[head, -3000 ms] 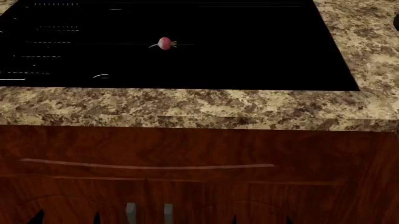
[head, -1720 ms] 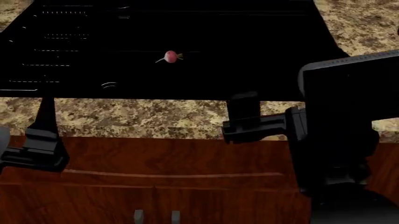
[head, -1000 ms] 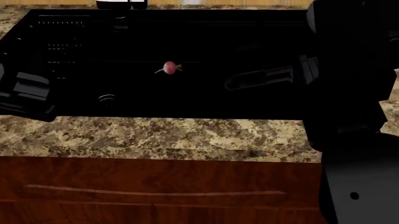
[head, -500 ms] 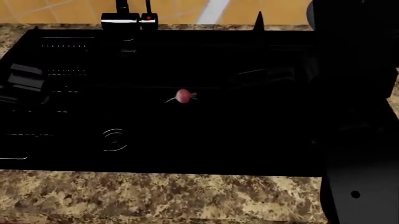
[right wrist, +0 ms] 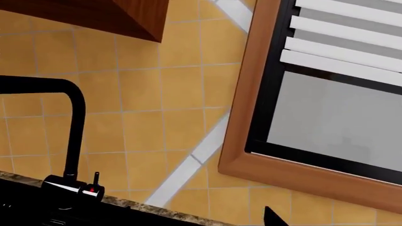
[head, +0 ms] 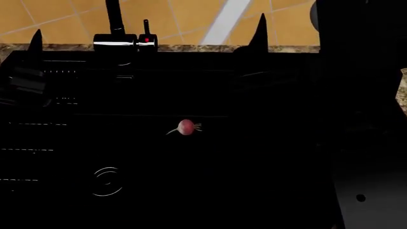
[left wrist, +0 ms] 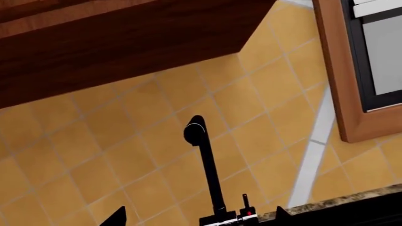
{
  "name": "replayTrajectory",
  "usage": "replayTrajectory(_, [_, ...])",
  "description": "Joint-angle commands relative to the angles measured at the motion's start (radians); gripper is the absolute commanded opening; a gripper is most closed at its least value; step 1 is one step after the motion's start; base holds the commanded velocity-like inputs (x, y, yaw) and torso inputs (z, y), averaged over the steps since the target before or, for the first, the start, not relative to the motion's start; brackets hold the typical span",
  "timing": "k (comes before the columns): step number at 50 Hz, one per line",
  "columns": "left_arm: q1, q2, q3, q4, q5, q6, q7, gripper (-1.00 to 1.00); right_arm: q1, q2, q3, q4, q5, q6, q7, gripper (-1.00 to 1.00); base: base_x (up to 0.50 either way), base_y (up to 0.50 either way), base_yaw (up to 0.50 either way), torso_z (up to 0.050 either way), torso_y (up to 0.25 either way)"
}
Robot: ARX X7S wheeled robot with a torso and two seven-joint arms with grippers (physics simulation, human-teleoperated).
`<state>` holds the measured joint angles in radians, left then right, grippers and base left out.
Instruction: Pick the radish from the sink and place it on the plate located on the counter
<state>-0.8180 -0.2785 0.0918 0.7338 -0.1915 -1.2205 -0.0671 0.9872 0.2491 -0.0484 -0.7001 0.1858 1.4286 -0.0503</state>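
The radish, small and pink-red with a thin white tail, lies on the floor of the black sink, near its middle. Both grippers hang over the sink's far half, away from the radish. One left fingertip rises at the far left. My left gripper is open, its two tips wide apart and empty. One right fingertip rises behind and to the right of the radish. My right gripper shows one fingertip far off centre, so it is open. The plate is out of view.
The black faucet with a red-marked lever stands on the black back rim of the sink, in front of the granite counter strip. A yellow tiled wall rises behind it. A wood-framed window and a wall cabinet sit higher. My dark right arm blocks the right side.
The head view has shifted up over the sink, bringing faucet and wall into view. Both grippers have risen from cabinet height to above the basin. The radish lies where it was.
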Motion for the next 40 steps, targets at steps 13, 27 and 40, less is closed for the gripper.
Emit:
replayTrajectory(13, [-0.001,0.003,-0.007,-0.009,-0.014,-0.003,-0.004,1.00,0.004,0.002,-0.002,0.000,0.011,0.006,0.007,1.00,0.31,0.00,0.00,0.000,0.001])
replayTrajectory(27, [0.001,-0.002,-0.004,-0.015,-0.018,0.000,-0.007,1.00,-0.002,0.007,-0.007,0.006,0.014,-0.005,0.014,1.00,0.42,0.00,0.00,0.000,0.001])
replayTrajectory(40, [0.003,-0.007,-0.001,-0.013,-0.022,0.000,-0.012,1.00,-0.007,0.007,-0.001,0.011,0.023,-0.012,0.013,1.00,0.23,0.00,0.00,0.000,0.001])
